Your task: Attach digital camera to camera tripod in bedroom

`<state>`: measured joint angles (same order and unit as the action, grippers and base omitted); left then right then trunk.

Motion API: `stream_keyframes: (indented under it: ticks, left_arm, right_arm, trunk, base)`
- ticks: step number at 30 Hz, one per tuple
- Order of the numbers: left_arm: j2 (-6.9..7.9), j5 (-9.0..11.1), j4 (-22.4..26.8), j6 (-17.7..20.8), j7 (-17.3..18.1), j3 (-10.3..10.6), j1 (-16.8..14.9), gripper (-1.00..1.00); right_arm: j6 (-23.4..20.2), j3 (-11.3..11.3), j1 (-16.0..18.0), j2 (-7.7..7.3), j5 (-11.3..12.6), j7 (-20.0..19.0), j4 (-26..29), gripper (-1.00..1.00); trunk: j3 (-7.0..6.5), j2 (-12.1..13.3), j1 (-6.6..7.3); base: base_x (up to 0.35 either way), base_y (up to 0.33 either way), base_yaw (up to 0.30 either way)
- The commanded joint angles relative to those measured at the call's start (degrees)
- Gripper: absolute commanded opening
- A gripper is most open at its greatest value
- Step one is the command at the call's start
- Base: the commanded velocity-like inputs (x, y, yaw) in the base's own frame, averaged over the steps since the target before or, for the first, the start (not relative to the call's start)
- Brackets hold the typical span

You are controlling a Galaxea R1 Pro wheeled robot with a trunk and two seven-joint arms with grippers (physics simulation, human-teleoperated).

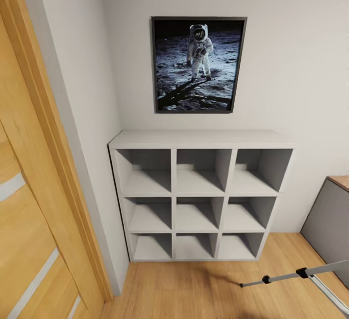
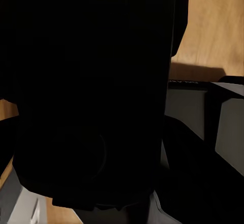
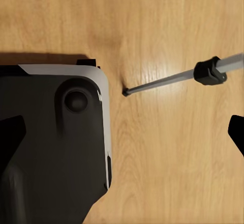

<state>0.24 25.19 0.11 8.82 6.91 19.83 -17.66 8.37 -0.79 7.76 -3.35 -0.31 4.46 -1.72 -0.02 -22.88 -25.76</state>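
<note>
One silver-grey leg of the camera tripod (image 1: pixel 283 276) reaches in at the lower right of the head view, with black joints and its foot on the wood floor. The same tripod leg (image 3: pixel 162 81) runs across the floor in the right wrist view, just past my right gripper (image 3: pixel 125 135). That gripper is open, with one dark fingertip (image 3: pixel 238 132) at the frame's edge and nothing between the fingers. A large black mass (image 2: pixel 91 91) sits right against the left wrist camera; I cannot tell what it is. The digital camera is hidden or out of view.
A grey cube shelf (image 1: pixel 198 140) stands against the grey wall under a framed astronaut picture (image 1: pixel 198 65). A wood door (image 1: pixel 29 212) is at left and a wood-topped grey desk (image 1: pixel 334 212) at right. My dark base (image 3: pixel 51 147) sits on the floor.
</note>
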Motion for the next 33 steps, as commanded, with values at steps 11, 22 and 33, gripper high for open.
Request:
stream_keyframes:
  ticks: [11, 22, 33]
  left_arm:
    - [0.02, 0.51, 0.00, 0.24, 0.21, 0.47, -0.01, -1.00]
    - [-0.01, 0.56, -0.02, 0.30, 0.21, 0.47, -0.01, -1.00]
    - [0.02, 0.56, -0.01, 0.31, 0.21, 0.47, -0.01, -1.00]
  right_arm:
    - [0.33, -0.09, 0.06, 0.01, -0.04, 0.11, -0.19, 1.00]
    - [0.37, -0.02, 0.06, -0.08, -0.04, 0.11, -0.18, 1.00]
    - [0.49, 0.14, 0.06, -0.28, -0.11, 0.11, -0.15, 1.00]
  trunk:
    - [0.02, -0.04, -0.02]
    - [0.02, -0.04, -0.02]
    - [0.02, -0.04, -0.02]
  base:
    - [0.000, 0.000, -0.161]
    - [0.141, 0.000, -0.039]
    - [0.316, 0.000, -0.001]
